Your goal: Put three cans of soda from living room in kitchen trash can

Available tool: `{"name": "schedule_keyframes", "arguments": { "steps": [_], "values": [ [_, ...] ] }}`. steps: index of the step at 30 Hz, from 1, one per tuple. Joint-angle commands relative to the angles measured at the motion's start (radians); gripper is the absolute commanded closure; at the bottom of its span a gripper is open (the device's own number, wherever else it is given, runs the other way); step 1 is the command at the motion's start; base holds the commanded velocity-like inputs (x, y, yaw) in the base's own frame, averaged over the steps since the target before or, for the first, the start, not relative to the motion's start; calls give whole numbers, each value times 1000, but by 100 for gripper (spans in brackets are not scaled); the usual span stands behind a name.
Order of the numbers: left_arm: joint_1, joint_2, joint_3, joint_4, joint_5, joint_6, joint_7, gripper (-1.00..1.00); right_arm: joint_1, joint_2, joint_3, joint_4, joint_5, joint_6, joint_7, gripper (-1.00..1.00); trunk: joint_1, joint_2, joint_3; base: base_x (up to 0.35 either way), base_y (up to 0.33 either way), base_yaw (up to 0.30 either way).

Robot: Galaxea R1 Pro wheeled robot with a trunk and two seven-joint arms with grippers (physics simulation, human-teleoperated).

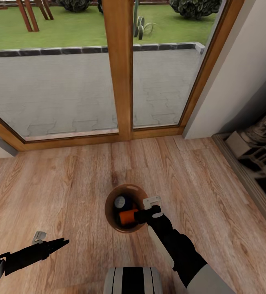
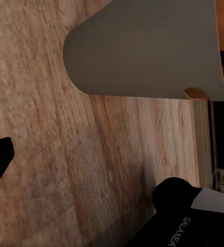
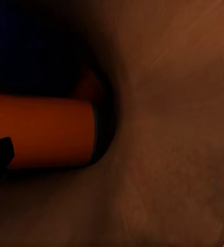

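The trash can point(image 1: 110, 212), a round bin with a brown interior, stands on the pale wood floor point(image 1: 67, 175) just in front of the wood-framed glass doors point(image 1: 118, 69). Two soda cans are countable inside it: one dark blue can with a silver top point(image 1: 120, 201) standing upright, and one orange can point(image 1: 129, 216) lying on its side. The right gripper point(image 1: 143, 214) reaches over the rim and into the bin at the orange can's end; whether its jaws pinch the can cannot be told. The left gripper point(image 1: 51, 244) hangs low over the floor, well apart from the bin, its jaw state also unclear. In the left wrist view the bin's grey outside point(image 2: 142, 51) shows an oval handle slot point(image 2: 196, 93). An off-white wall point(image 1: 247, 61) closes the room at right.
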Motion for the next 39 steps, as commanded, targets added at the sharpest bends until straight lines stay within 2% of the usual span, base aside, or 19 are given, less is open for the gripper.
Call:
{"name": "schedule_keyframes", "arguments": {
  "steps": [1, 31, 33, 39],
  "values": [
    [0, 0, 0, 0, 0, 0, 0, -100, 0, 0, 0, 0, 0, 0, 0, -100, 0, 0, 0, 0, 0, 0],
    [0, 0, -1, 0, 0, 0, 0, -100, 0, 0, 0, 0, 0, 0, 0, -100, 0, 0, 0, 0, 0, 0],
    [0, 0, -2, 0, 0, 0, 0, -100, 0, 0, 0, 0, 0, 0, 0, -100, -1, 0, 8, 0, 0, 0],
    [0, 0, -1, 0, 0, 0, 0, -100, 0, 0, 0, 0, 0, 0, 0, -100, -1, 0, 8, 0, 0, 0]
  ]
}}
